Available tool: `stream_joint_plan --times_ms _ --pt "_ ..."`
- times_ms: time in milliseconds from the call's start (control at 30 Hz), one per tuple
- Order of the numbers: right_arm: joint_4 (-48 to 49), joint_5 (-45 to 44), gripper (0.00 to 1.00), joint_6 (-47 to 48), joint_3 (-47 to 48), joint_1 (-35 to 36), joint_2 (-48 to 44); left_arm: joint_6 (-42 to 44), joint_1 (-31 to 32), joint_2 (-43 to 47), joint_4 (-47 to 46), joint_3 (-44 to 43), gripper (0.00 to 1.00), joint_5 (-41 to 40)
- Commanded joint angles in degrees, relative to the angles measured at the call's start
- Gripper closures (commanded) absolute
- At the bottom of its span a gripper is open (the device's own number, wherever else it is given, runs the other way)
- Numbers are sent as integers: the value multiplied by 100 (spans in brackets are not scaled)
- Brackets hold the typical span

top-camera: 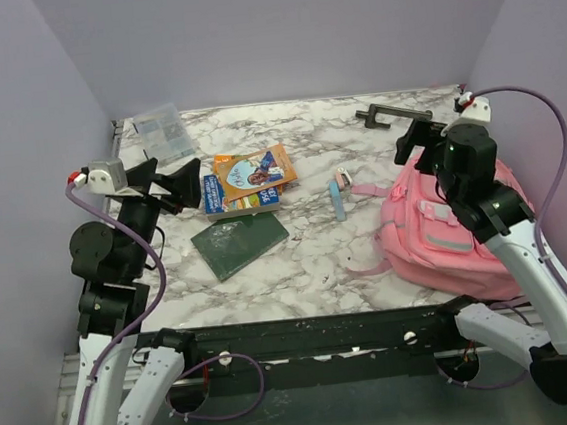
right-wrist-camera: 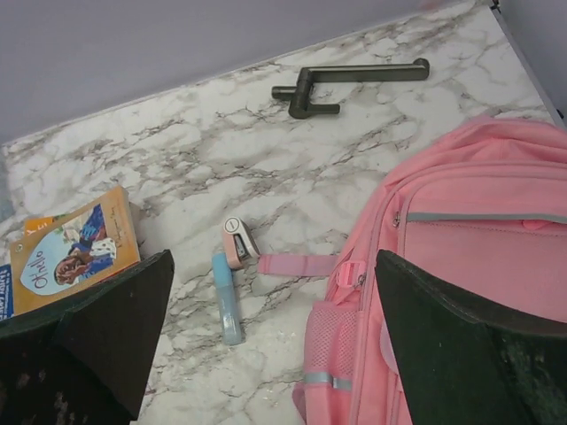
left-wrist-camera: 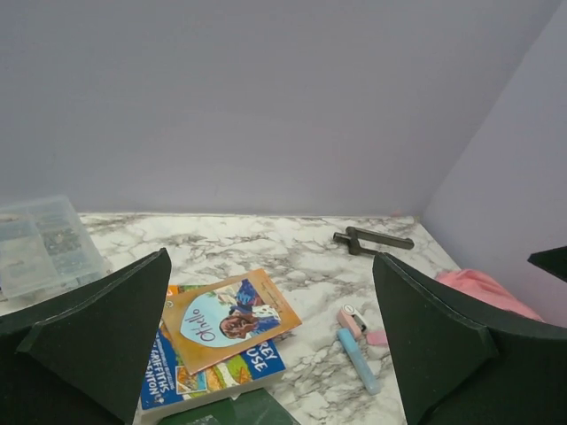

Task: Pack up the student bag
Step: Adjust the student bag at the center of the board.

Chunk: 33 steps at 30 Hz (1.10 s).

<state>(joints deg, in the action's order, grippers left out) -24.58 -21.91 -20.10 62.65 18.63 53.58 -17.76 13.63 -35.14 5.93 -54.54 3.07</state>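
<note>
The student bag (top-camera: 438, 248), a pink backpack with grey-trimmed pockets, lies at the right of the marble table; it fills the right part of the right wrist view (right-wrist-camera: 478, 257). My right gripper (top-camera: 415, 139) hovers open above the bag's far left corner, nothing between its fingers (right-wrist-camera: 275, 257). My left gripper (top-camera: 175, 180) hangs open at the left, above the table beside the books, and is empty too (left-wrist-camera: 270, 257). An orange book (top-camera: 254, 170) lies on a blue book (top-camera: 224, 198), with a green notebook (top-camera: 238, 242) just nearer. A blue stick (top-camera: 338, 204) and a small pink stapler-like item (top-camera: 342, 179) lie mid-table.
A clear plastic box (top-camera: 163, 134) sits at the far left corner. A black handle-shaped tool (top-camera: 390, 114) lies at the far right near the back wall. A pink strap (right-wrist-camera: 297, 264) trails from the bag toward the stick. Purple walls enclose three sides.
</note>
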Motion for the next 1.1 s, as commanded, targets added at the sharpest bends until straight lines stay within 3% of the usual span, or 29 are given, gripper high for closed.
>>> stream_joint_plan --times_ms 0,400,567,767,933,1067 --pt "-12 -336 0 -213 -37 -26 296 -32 128 -152 -57 5 2 505" --pt "426 -720 0 -568 -137 -88 1963 -271 142 -1633 1189 -956 2 1539" --pt "349 -684 0 -1123 212 -552 2839 -251 140 -2221 1686 -1361 1 2085" --pt "-126 -1440 0 -1609 924 -1096 3781 -326 141 -2593 2064 -1629 2 2430" --pt "-284 -734 0 -2258 1032 -2028 4081 -385 145 -2626 2103 -1664 2 2622" --pt "84 -329 0 -2419 724 -2386 3938 -504 108 -2688 2104 -1678 2 2833"
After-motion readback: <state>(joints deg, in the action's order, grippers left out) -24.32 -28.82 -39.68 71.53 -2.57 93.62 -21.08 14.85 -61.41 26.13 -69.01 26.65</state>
